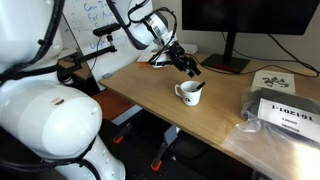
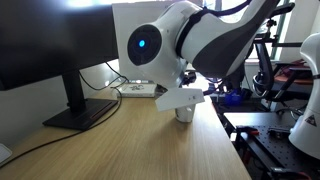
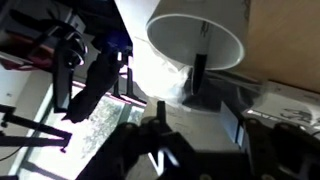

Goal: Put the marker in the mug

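Marker: slim dark stick, stiff, light, prob. smooth plastic, so it can swivel or slide in a pinch. Best hold is mid-barrel, across the axis, long side kept near vertical for a clean drop.

Position: in wrist view it runs from the mug rim toward the gripper. Its far end is inside the mouth. Exterior view 1 shows it sticking up out of the mug.

Gripper hangs just above the mug. Jaws: partly open; can't tell whether they're still moving. Wrist view is blurred, and the marker's near end merges into a dark blob that may be the open fingertips.

Mug: white ceramic, rigid, chippable, light enough to tip if the rim gets knocked. Handle faces the tabletop edge.

Surroundings: monitor stand behind, papers and dark labelled bag well apart from the mug. Nothing between gripper and mug. Main risk, as I judge it: marker catching the rim.
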Tool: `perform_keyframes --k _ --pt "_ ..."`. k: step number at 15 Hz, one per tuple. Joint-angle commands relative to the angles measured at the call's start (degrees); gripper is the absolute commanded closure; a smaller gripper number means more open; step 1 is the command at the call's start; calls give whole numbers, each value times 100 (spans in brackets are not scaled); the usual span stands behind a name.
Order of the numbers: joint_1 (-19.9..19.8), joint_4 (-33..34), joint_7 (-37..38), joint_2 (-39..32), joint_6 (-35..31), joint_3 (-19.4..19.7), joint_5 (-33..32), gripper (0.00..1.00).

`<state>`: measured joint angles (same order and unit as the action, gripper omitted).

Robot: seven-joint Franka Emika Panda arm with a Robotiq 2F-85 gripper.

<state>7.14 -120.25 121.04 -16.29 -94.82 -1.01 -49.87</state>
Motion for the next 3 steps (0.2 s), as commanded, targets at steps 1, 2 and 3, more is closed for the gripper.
perform_keyframes --k 1,2,3 --pt "-264 -231 -955 888 -243 -62 790 6" --pt "-290 -245 -1280 1128 -268 -50 981 1" --pt "-303 -252 -1608 1344 -295 -48 1155 0"
